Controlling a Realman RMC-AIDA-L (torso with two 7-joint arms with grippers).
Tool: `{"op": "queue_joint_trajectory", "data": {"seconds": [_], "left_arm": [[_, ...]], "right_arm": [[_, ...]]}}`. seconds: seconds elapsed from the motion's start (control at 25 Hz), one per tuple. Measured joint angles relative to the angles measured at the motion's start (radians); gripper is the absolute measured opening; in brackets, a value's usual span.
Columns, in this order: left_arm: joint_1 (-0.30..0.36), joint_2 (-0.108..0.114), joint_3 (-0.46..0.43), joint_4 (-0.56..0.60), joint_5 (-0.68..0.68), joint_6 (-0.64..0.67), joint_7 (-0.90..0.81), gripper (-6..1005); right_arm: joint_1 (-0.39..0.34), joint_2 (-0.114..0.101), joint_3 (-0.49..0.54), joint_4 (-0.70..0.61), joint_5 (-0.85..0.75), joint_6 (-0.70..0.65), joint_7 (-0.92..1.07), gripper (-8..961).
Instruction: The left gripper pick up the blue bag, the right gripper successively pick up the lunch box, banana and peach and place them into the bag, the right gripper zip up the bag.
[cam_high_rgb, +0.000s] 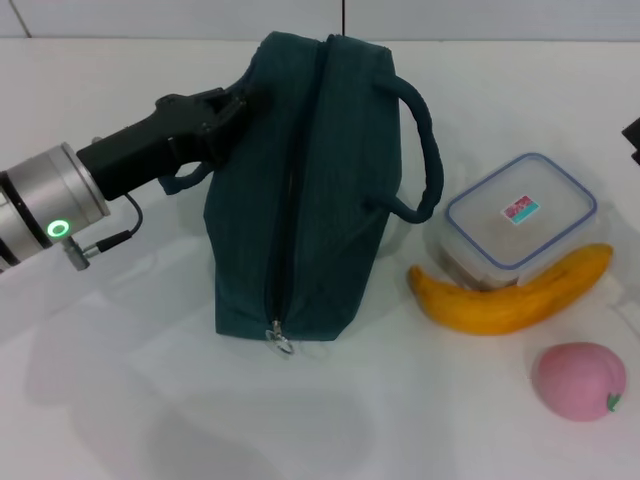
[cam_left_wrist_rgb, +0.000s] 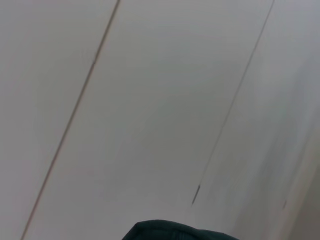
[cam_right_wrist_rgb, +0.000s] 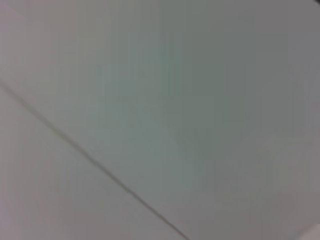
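Observation:
The blue bag (cam_high_rgb: 310, 190) stands on the white table in the head view, its zipper line running along the top to a metal pull (cam_high_rgb: 279, 340) at the near end. My left gripper (cam_high_rgb: 232, 103) reaches in from the left and is pressed into the fabric at the bag's far left side, shut on it; one handle (cam_high_rgb: 185, 178) droops under it. A strip of the bag (cam_left_wrist_rgb: 175, 231) shows in the left wrist view. To the right lie the clear lunch box (cam_high_rgb: 521, 211) with a blue rim, the banana (cam_high_rgb: 510, 296) against its near side, and the pink peach (cam_high_rgb: 579, 380). Only a dark sliver of my right gripper (cam_high_rgb: 633, 140) shows at the right edge.
The bag's other handle (cam_high_rgb: 425, 150) arches out toward the lunch box. The white table (cam_high_rgb: 120, 380) stretches in front of and left of the bag. The right wrist view shows only a pale surface with a seam.

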Motion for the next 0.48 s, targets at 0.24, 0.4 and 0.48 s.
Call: {"op": "queue_joint_trajectory", "data": {"seconds": [0.24, 0.4, 0.48], "left_arm": [[-0.001, 0.0, 0.003, -0.001, 0.0, 0.001, 0.003, 43], [0.003, 0.001, 0.003, -0.001, -0.001, 0.001, 0.002, 43], [0.001, 0.001, 0.003, -0.001, 0.0, 0.001, -0.001, 43]], "right_arm": [[0.004, -0.018, -0.007, -0.011, -0.005, 0.089, 0.163, 869], [0.01, -0.031, -0.021, -0.011, -0.016, 0.135, 0.255, 869], [0.017, -0.035, -0.028, -0.013, -0.032, 0.161, 0.31, 869]]}}
